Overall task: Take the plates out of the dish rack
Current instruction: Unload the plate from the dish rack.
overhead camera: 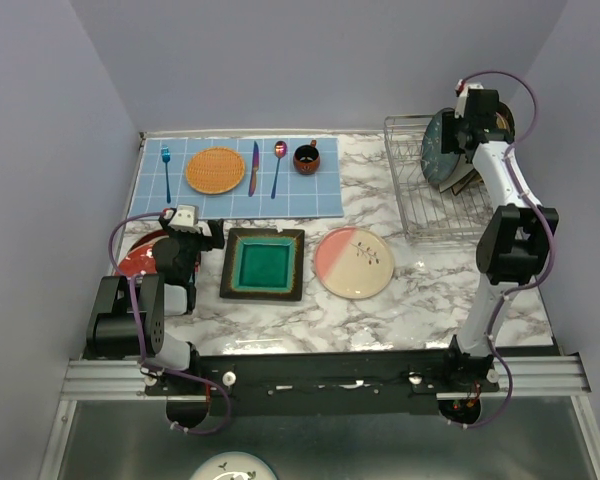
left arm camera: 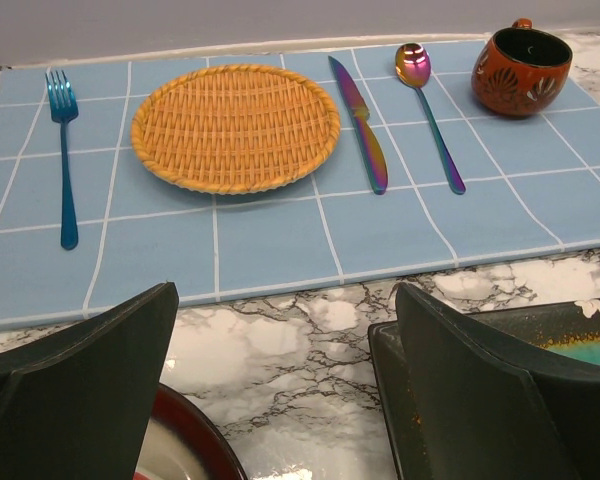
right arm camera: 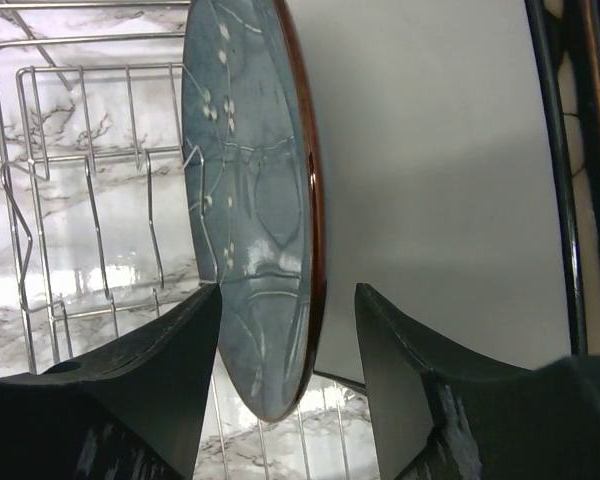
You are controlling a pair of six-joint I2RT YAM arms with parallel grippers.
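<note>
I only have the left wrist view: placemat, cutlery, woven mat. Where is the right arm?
Observer: The right gripper has its fingers either side of a grey-blue plate standing in the dish rack.
Operator: Gripping it?
Observer: No; a gap shows between the rim and one finger.
Operator: Anything right of the teal square plate?
Observer: A pink-and-cream round plate, flat on the table.

Your left arm [overhead camera: 175, 262]: black joints, pale grey links. Your right arm [overhead camera: 502, 175]: white links, black joint housings. Purple cables [overhead camera: 111, 246] loop along both. Your fingers [left arm camera: 75, 390]: matte black, wedge-shaped. Silver base rail [overhead camera: 540, 375].
</note>
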